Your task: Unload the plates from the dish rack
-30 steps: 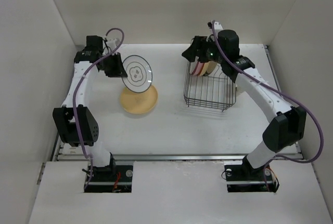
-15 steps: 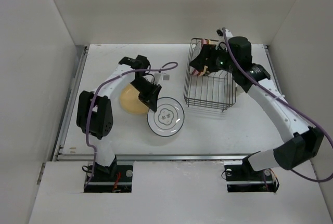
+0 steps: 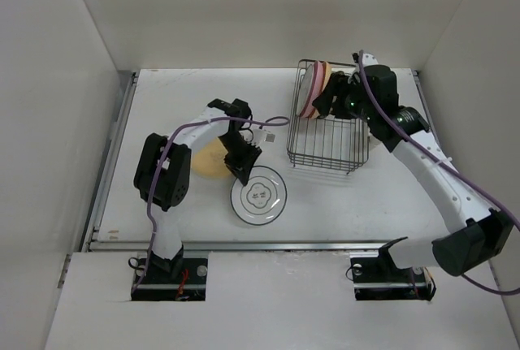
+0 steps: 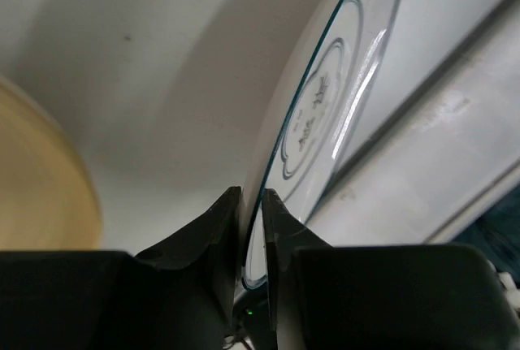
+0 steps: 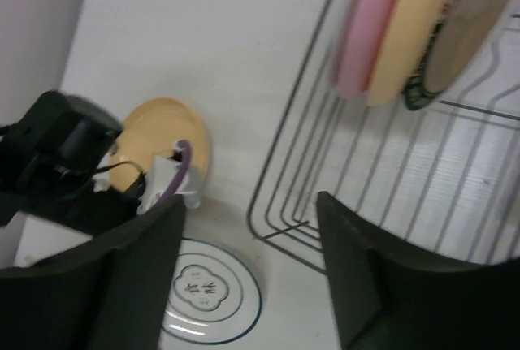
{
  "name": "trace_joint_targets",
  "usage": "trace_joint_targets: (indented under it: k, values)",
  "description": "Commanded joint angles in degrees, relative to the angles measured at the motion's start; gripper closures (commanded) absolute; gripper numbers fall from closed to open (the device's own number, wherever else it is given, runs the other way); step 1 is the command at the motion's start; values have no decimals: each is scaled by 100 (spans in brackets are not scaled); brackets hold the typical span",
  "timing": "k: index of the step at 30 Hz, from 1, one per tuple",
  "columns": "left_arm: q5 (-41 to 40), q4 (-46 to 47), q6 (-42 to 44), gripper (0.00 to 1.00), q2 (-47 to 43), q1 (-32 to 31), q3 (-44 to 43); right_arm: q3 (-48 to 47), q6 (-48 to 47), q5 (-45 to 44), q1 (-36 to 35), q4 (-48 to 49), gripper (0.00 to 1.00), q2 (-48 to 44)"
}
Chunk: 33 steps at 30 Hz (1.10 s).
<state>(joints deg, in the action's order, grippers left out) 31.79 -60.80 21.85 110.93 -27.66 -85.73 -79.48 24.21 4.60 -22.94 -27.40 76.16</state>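
Set-down step: the left tool [image 4: 253, 204] grips the rim of the white plate [image 3: 257, 195], left of the rack [image 3: 329, 143] beside 1 yellow plate [image 3: 207, 159]. Next it needs to let go. The right tool [image 5: 248, 204], spread wide, hangs by the racked plates [image 5: 366, 25]. The left wrist view shows the grip; the right wrist view shows that spread.

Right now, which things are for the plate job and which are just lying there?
For the job: dish rack; racked plates; white patterned plate pinched in the left end effector; yellow plate lying flat.
Just there: purple cable; table.
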Motion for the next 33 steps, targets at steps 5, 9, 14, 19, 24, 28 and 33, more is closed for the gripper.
trace_joint_targets:
  k: [5, 9, 14, 19, 24, 28, 33]
  values:
    - [-1166, 849, -567, 78, -63, -47, -31, -1095, 453, -3200, -18, -995, 38, 609]
    - [-1456, 912, -717, 70, -11, -47, -31, -1648, 392, -3773, 97, -1171, 35, 1400]
    - [-1509, 851, -717, 57, -10, -47, -224, -2264, 392, -3967, 395, -1171, 35, 2340]
    - [-1448, 648, -830, 52, -63, 24, -575, -2624, 392, -3871, 649, -987, 35, 2877]
    - [-1395, 429, -884, 51, -168, 164, -857, -2941, 392, -3380, 904, -882, 37, 3448]
    - [-1289, 227, -884, 51, -169, 164, -963, -2941, 392, -2535, 1028, -521, 43, 3721]
    - [-1395, 95, -945, 51, -169, 217, -1094, -3047, 330, -2122, 1028, -398, 56, 4056]
